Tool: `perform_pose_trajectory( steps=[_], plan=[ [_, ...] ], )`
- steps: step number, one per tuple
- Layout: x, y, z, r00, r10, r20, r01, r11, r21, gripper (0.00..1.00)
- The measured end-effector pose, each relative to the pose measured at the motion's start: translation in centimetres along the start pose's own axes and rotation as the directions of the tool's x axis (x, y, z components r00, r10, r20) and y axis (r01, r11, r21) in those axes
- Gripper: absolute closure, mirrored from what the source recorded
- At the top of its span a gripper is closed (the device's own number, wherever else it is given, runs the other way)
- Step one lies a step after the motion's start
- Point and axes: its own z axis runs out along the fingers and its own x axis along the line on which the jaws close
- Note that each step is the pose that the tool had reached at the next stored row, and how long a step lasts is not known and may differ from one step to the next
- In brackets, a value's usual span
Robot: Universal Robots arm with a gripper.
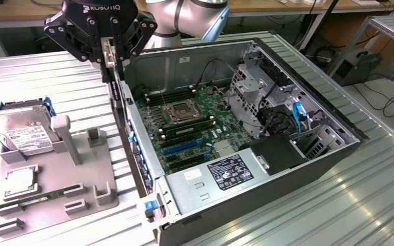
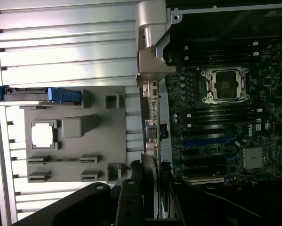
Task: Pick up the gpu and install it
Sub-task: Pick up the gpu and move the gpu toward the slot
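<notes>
I see the gpu (image 1: 108, 57) edge-on as a thin card with a silver metal bracket, hanging upright over the left wall of the open computer case (image 1: 320, 154). My gripper (image 1: 109, 48) is shut on it from above. In the wrist view the gpu (image 2: 150, 61) runs as a narrow strip from its silver bracket back into my gripper (image 2: 150, 193), between the grey fixture and the motherboard (image 2: 226, 122). The motherboard (image 1: 190, 128) lies flat in the case, with blue expansion slots (image 1: 176, 146) below the CPU socket. The card is above the slots and touches none of them.
On the exterior view's left, a grey fixture plate (image 1: 80, 184) holds a hard drive (image 1: 19, 130), a CPU (image 1: 20, 179) and a RAM stick (image 1: 33, 201). Two of its upright stands are bare. A drive cage and cables fill the case's right side (image 1: 266, 97).
</notes>
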Motion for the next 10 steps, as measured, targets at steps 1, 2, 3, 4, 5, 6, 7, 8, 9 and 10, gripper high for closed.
perform_pose_trajectory(
  steps=[1,2,3,4,5,6,7,8,9,10],
  plan=[
    [-0.04,0.01,0.0,1.0,0.0,-0.0001,0.0,1.0,0.0001,0.73],
    [-0.08,0.01,0.0,1.0,0.0,0.0,0.0,1.0,0.0,0.73],
    [-0.12,0.01,0.0,1.0,0.0,0.0,0.0,1.0,0.0,0.73],
    [-0.16,0.01,0.0,1.0,0.0,0.0,0.0,1.0,0.0,0.73],
    [-0.19,0.02,0.01,1.0,0.0,0.0,0.0,1.0,0.0,0.73],
    [-0.24,0.02,0.01,1.0,0.0,0.0,0.0,1.0,0.0,0.73],
    [-0.28,0.02,0.01,1.0,0.0,-0.0001,0.0,1.0,0.0001,0.73],
    [-0.34,0.03,0.01,1.0,0.0,-0.0001,0.0,1.0,0.0,0.73],
    [-0.42,0.03,0.01,1.0,0.0,0.0,0.0,1.0,0.0001,0.73],
    [-0.46,0.04,0.01,1.0,0.0,-0.0001,0.0,1.0,0.0,0.73]
  ],
)
